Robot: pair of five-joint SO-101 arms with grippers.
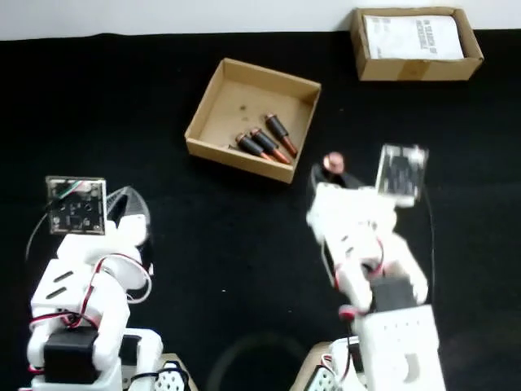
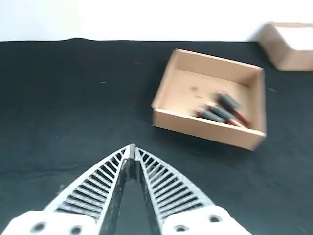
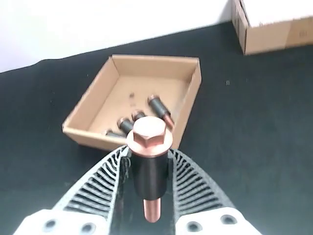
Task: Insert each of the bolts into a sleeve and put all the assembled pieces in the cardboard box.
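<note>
The right gripper [image 3: 149,152] pinches a piece [image 3: 148,171] between its ribbed fingers [image 3: 193,181]. The piece is a copper bolt [image 3: 149,136] run through a black sleeve [image 3: 147,169]. The sleeve lies along the gap between the fingers. The bolt's hex head sticks out past the fingertips, and its plain end pokes out of the sleeve on the wrist side. The head points toward the box [image 3: 88,138].

In the high view this gripper sits just outside the box's right wall, near its front corner. It is beside the box rather than over it.

Four more pieces [image 1: 264,145] lie inside the box, side by side against the front wall at the right-hand end. They lie at a slant and touch or nearly touch each other.

The left gripper [image 2: 132,149] has its fingers pressed together at the tips with nothing between them. It sits over the black table [image 1: 122,106], well apart from the box and to its left.

A second box [image 1: 415,69] with a printed sheet [image 1: 411,37] in it stands at the table's far right corner.
</note>
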